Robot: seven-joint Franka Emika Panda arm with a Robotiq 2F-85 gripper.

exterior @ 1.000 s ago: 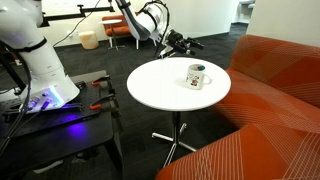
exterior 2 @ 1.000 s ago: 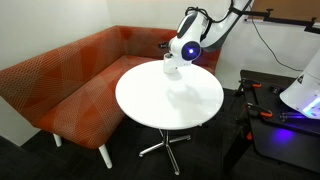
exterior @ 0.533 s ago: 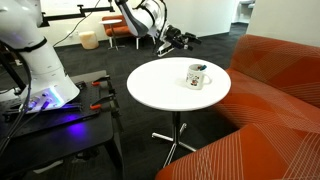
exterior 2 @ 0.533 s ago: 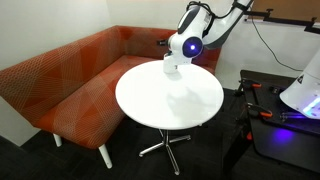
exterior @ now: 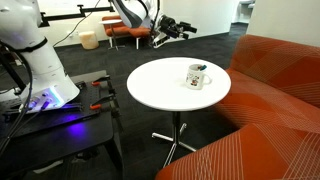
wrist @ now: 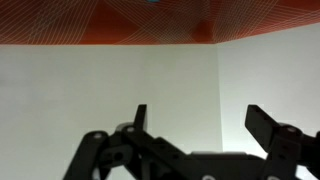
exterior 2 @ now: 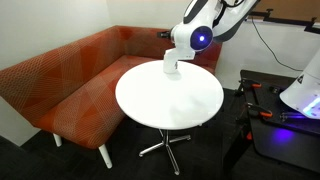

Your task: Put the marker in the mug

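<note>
The white mug point(exterior: 197, 76) with a dark print stands on the round white table point(exterior: 160, 88), near its edge by the sofa. The marker point(exterior: 201, 68) is a small dark stick poking out of the mug's top. In an exterior view the mug point(exterior 2: 170, 68) stands at the table's far edge, below the arm. My gripper point(exterior: 186, 29) is raised well above and behind the table, apart from the mug. In the wrist view my gripper point(wrist: 198, 118) is open and empty, facing a white wall.
An orange patterned sofa point(exterior 2: 70, 80) curves round the table, also seen in an exterior view point(exterior: 280, 90). The robot base and a black stand with cables and clamps point(exterior: 60, 105) are beside the table. A chair and a stool point(exterior: 90, 40) stand further back.
The gripper has risen and drawn away from the mug over the last second. The mug has not moved, but the marker has shifted in it.
</note>
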